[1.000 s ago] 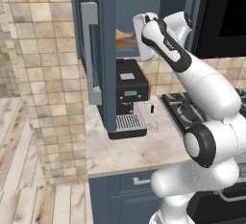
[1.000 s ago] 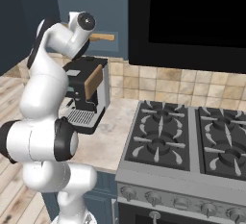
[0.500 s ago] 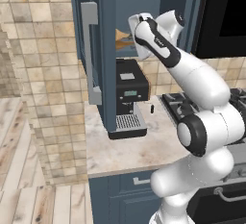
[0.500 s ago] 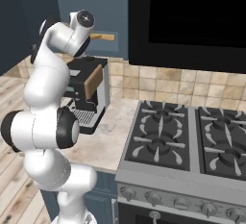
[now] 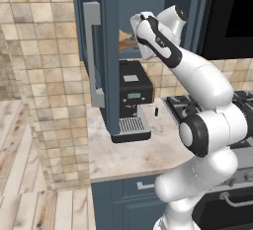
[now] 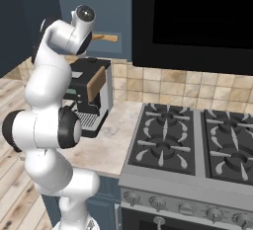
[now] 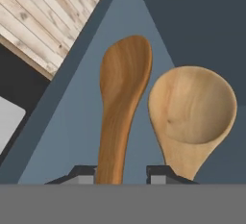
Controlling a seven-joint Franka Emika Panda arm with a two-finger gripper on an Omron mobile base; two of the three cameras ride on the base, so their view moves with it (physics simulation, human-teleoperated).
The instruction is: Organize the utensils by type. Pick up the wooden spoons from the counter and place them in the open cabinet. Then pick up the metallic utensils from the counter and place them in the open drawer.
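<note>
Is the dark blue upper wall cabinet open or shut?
Open: dark blue upper wall cabinet's door is swung outward, and the gripper reaches inside with a darker wooden spoon.

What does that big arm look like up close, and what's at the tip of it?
The arm is glossy white, built of rounded, tube-like segments joined by dark grey-black rings. No loose cables show. Its claw ends in two small dark fingertips.

Tan tiled wall (image 5: 44,76), pale plank floor (image 5: 20,140), black stove (image 6: 197,145).

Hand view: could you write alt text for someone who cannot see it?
Two wooden spoons seen close up over a blue cabinet shelf: the darker spoon sits between the gripper fingertips, and the paler round-bowled spoon lies right beside it.
</note>
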